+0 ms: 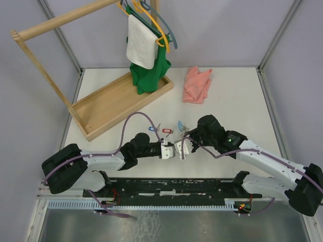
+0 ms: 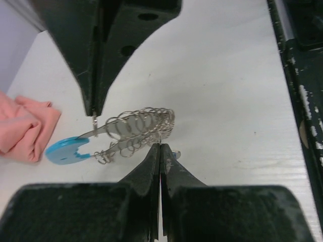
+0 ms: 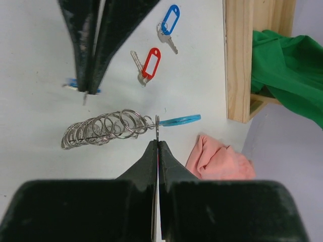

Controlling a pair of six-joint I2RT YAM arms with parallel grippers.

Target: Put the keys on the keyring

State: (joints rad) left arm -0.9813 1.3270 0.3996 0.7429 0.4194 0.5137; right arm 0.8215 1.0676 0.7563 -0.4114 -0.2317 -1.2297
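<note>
The keyring, a coil of silver rings on a wire with a blue curved section, hangs just above the table between both grippers. My left gripper is shut on a ring at its coiled end. My right gripper is shut on a ring next to the blue section. In the top view the two grippers, left and right, meet tip to tip. A blue-tagged key and a red-tagged key lie loose on the table. Another blue tag peeks from behind the left fingers.
A pink cloth lies at the back of the table. A wooden rack with a tray base stands at the back left, holding hangers, a white towel and a green garment. The loose keys lie just beyond the grippers.
</note>
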